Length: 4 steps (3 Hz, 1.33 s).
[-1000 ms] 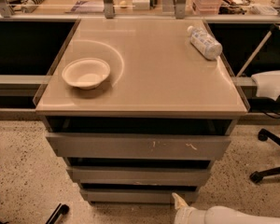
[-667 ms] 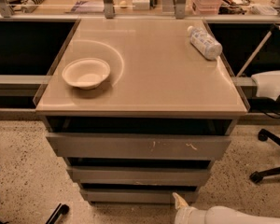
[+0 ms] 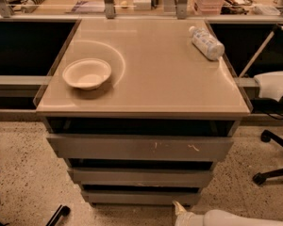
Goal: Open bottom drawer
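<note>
Hovering near the floor, my hand sits just below the right end of the bottom drawer.
That drawer is the lowest, narrowest grey front under the tabletop; whether my hand is open or closed, I cannot tell.

The cabinet top is smooth, semi-glossy tan and catches soft glare. The bowl looks matt white and paper-like, the bottle clear shiny plastic. The bottom drawer has a matt grey, metal-looking front; the top drawer bears white scratches. The gripper, low by the bottom drawer's right end, has a smooth white plastic shell
</note>
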{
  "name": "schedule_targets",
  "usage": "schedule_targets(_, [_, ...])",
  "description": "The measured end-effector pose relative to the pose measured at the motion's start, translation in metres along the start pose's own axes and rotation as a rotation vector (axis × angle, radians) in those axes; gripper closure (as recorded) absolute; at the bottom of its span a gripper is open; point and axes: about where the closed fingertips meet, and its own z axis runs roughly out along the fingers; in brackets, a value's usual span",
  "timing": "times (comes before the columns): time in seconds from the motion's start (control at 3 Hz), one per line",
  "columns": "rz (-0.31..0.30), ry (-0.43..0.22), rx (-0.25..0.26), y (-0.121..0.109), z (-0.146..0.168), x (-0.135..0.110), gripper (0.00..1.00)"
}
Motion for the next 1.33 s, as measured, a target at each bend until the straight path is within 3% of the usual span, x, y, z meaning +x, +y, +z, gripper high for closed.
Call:
schedule_targets(0.33, [0.06,-0.044,-0.026,-0.019,0.054,0.025,0.0])
schedule_targets(0.67, [0.141,-0.103,0.016,-0.039,0.086,0.037,0.0])
schedule_targets(1.0, [0.158,-0.109,0.024,-0.044,0.093,0.041,0.0])
schedule_targets(1.33, [0.137,-0.124,0.036,-0.041,0.087,0.034,0.0])
